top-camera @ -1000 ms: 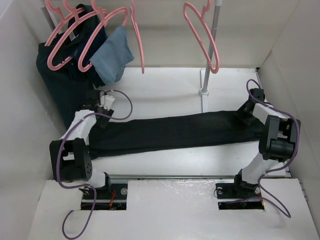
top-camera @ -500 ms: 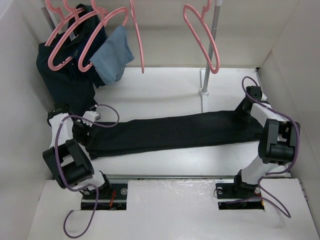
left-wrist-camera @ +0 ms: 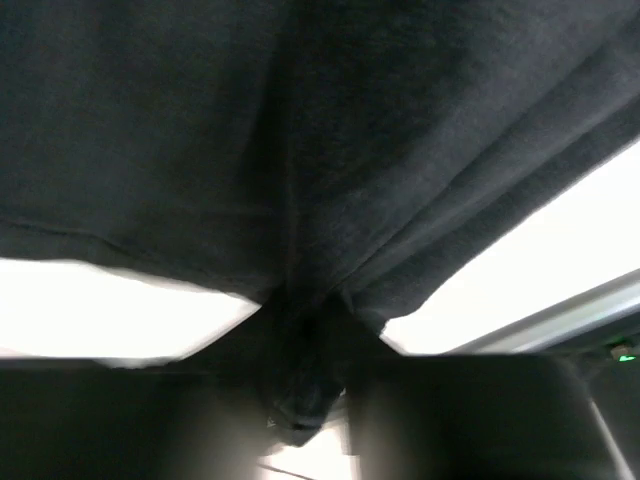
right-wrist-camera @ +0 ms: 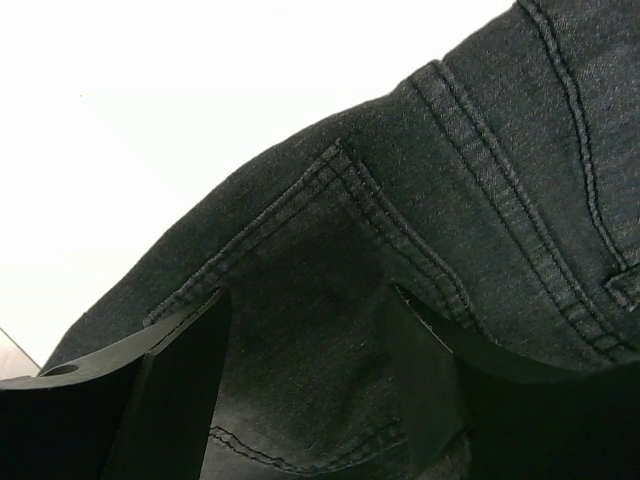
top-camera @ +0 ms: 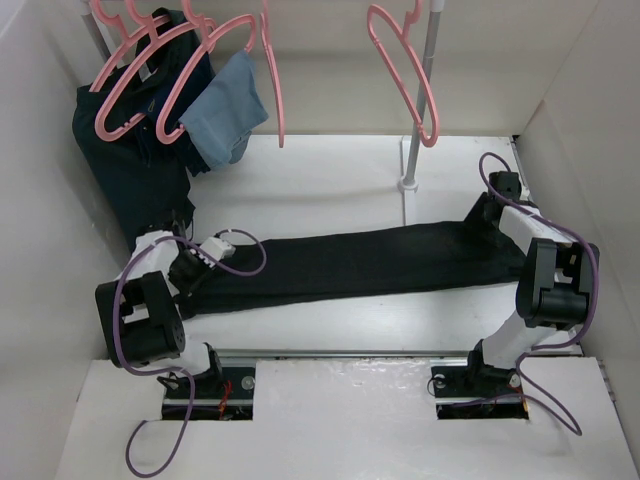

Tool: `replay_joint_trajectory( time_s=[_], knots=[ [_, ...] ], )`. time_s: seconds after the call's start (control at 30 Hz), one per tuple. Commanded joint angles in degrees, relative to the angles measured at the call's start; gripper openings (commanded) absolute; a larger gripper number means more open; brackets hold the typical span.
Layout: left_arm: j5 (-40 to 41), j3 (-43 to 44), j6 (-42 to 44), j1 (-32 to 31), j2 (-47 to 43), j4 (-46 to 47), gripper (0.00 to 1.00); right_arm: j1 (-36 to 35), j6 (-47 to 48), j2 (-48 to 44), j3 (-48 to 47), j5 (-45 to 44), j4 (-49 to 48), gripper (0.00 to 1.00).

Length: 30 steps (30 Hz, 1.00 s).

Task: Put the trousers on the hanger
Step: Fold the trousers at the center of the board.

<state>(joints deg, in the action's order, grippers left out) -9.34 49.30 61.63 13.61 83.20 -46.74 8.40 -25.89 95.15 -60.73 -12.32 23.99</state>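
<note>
At the left end of the trousers [top-camera: 350,262], the left claw [top-camera: 203,264] appears clamped on a pinch of the black fabric. The trousers lie stretched flat across the worktop [top-camera: 330,190]. Behind and above them the empty pink hanger [top-camera: 404,85] hangs untouched. At their right end the right claw [top-camera: 487,215] stands open, astride the stitched cloth. I judge the task barely begun: lifting and draping remain.

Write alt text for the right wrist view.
Black denim trousers with stitched seams fill most of the frame, the cloth running between the two black fingers of the right gripper at the bottom edge. Bare white table shows at upper left.
</note>
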Motion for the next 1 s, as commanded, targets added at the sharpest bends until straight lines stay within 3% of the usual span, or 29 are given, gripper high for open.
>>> replay_joint_trajectory(
  time_s=[0.0, 0.27, 0.37, 0.53, 0.63, 0.83, 0.93, 0.97],
  knots=[
    [5.5, 3.2, -4.8, -0.2, -0.9, 4.2, 0.0, -0.4, 1.1, -2.6, -1.8, -1.5, -0.9, 0.68],
    [6.8, 13.6, -7.8, -7.4, -8.0, -1.3, 0.0, -2.1, 0.0, -1.6, -0.2, 0.2, -2.1, 0.68],
    [9.0, 13.6, -10.1, -11.6, -9.7, 3.9, 0.0, -3.5, 0.0, -0.9, -0.2, -0.5, -2.6, 0.68],
    [20.3, 7.2, -10.6, -17.8, -14.2, 29.1, 0.0, -4.0, 0.0, 0.1, 0.3, 0.0, -2.6, 0.68],
    [28.1, 2.7, -6.4, -19.8, -14.2, 32.8, 0.0, -4.0, 0.0, 0.6, 0.3, 0.0, -2.6, 0.68],
    [31.4, -7.9, -0.5, -20.4, -22.9, 30.0, 0.0, -4.0, 0.0, -1.0, 2.0, 0.5, -3.2, 0.68],
    [26.3, -12.6, 7.3, -20.4, -29.4, 18.0, 0.0, -4.0, 0.0, -1.0, 2.6, 1.2, -3.7, 0.68],
    [24.0, -14.7, 9.5, -20.4, -30.6, 13.6, 0.14, -4.0, 0.0, -1.0, 2.6, 1.2, -3.7, 0.68]
  ],
)
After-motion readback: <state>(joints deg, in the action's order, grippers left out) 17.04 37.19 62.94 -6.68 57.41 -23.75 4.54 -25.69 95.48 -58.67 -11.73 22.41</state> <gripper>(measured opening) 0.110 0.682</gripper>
